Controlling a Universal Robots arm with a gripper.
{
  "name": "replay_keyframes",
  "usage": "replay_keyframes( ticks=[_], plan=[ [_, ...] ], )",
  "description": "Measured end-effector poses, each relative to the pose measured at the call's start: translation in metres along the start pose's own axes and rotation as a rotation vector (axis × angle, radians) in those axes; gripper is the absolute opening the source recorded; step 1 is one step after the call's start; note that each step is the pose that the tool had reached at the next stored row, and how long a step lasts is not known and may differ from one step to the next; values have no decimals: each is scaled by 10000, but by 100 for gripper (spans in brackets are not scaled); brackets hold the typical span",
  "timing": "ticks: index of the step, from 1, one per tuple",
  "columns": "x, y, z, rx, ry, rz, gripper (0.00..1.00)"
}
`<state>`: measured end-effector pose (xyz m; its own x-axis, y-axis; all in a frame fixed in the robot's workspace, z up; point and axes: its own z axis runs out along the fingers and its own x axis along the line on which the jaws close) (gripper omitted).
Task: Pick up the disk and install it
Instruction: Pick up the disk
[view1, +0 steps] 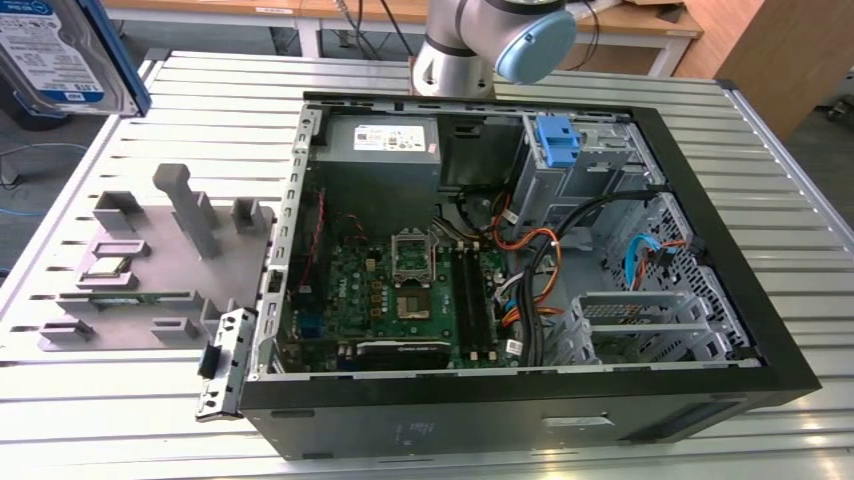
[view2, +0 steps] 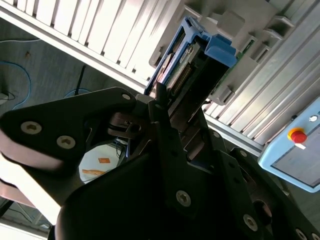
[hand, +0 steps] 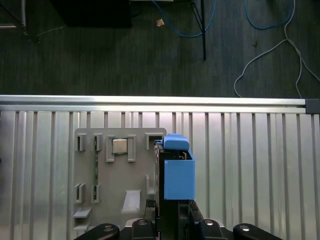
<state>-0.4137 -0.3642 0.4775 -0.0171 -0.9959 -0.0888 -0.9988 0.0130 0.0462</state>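
The disk hangs in the air at the exterior view's far left top, above the table's corner, its white-and-blue label and blue side rail showing. In the first wrist view I look along the disk edge-on, blue rail up, over the grey fixture plate. My gripper is shut on the disk's near end. The second wrist view shows the black fingers clamped on the disk, whose connector end faces back toward the wrist.
An open computer case lies on the slatted metal table. Inside are a motherboard, a grey power supply, cables and a blue bracket at the drive bay. The grey fixture plate sits beside the case.
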Motion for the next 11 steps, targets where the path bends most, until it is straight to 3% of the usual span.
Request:
replay_keyframes(
  ticks=[11],
  plan=[
    [-10, 2, -37, -1, 0, 1, 35]
  ],
)
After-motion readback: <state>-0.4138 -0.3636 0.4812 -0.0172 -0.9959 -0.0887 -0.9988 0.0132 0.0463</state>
